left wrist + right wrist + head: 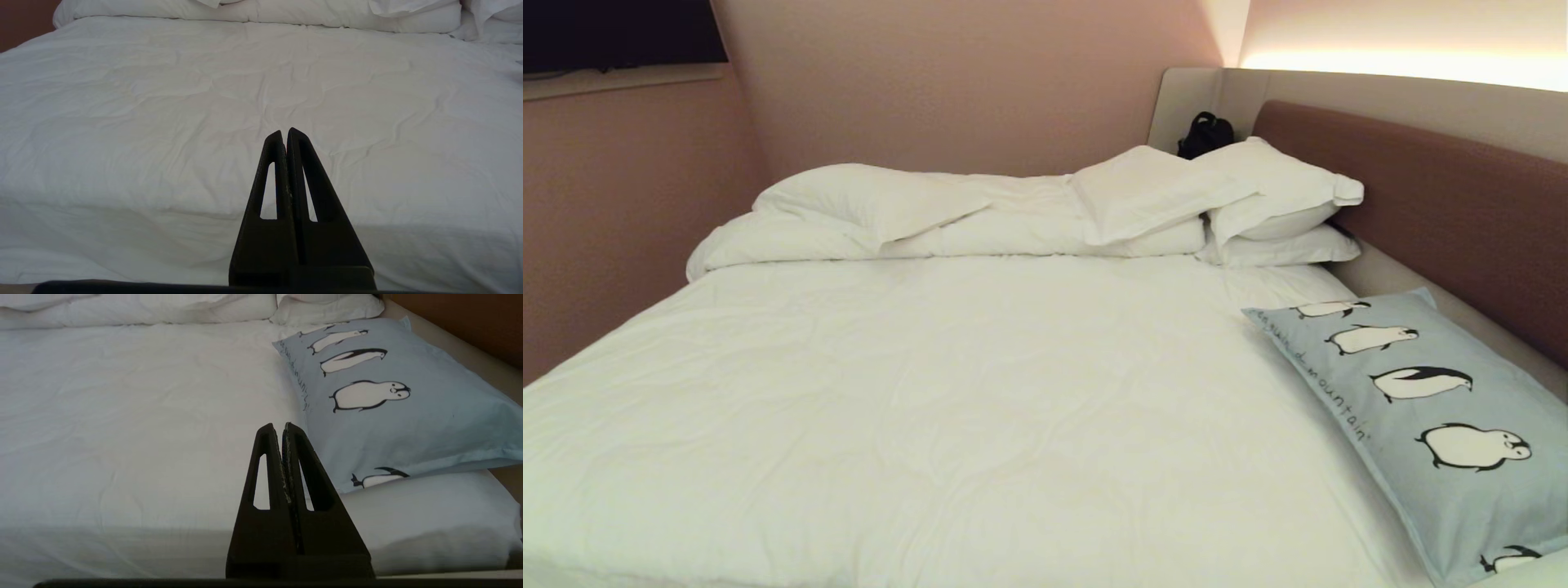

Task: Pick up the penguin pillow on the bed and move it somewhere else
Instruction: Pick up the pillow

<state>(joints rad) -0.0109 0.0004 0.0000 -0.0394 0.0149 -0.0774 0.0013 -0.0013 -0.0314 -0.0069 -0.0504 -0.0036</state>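
Note:
The penguin pillow, light blue-grey with black-and-white penguins and black script, lies flat on the near right part of the bed, close to the brown headboard. The right wrist view shows the penguin pillow ahead and to one side of my right gripper, which is shut, holds nothing and hangs off the bed's near edge without touching the pillow. My left gripper is shut and empty, pointing over the bare white sheet. Neither arm shows in the head view.
A rolled white duvet and plain white pillows are piled along the far side. A small black object sits on the ledge behind them. The brown padded headboard runs along the right. Pink walls close off the left and far sides.

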